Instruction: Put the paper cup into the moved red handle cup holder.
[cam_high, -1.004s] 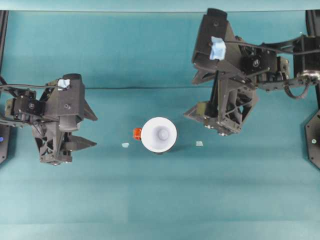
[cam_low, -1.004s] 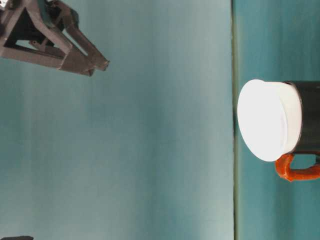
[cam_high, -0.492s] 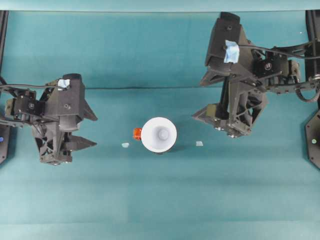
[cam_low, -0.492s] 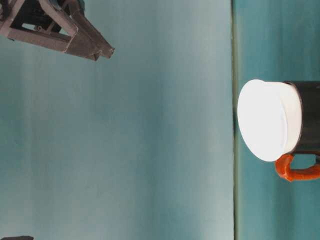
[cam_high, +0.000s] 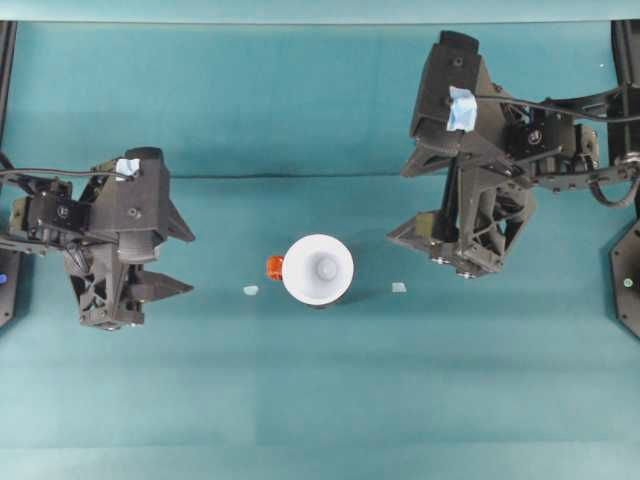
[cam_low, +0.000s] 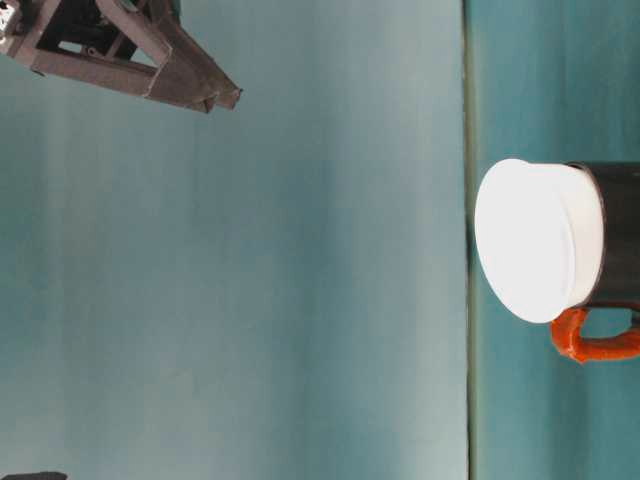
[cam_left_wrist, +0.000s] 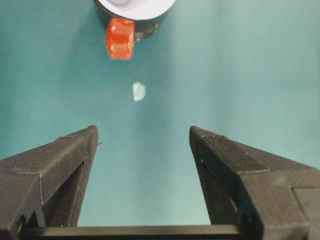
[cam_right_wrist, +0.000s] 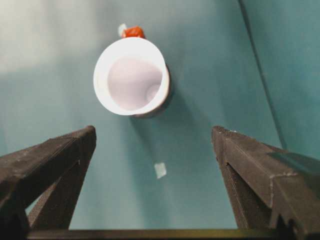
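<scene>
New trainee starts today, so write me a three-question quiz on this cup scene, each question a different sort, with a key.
1. True or false: the paper cup sits inside the black holder.
2. Which side of the cup does the red handle stick out toward in the overhead view?
A. toward the left gripper
B. toward the right gripper
C. toward the table's near edge
3. Fill in: each of the two small pale scraps lies on the table between the cup and a ____.

Key
1. True
2. A
3. gripper
</scene>
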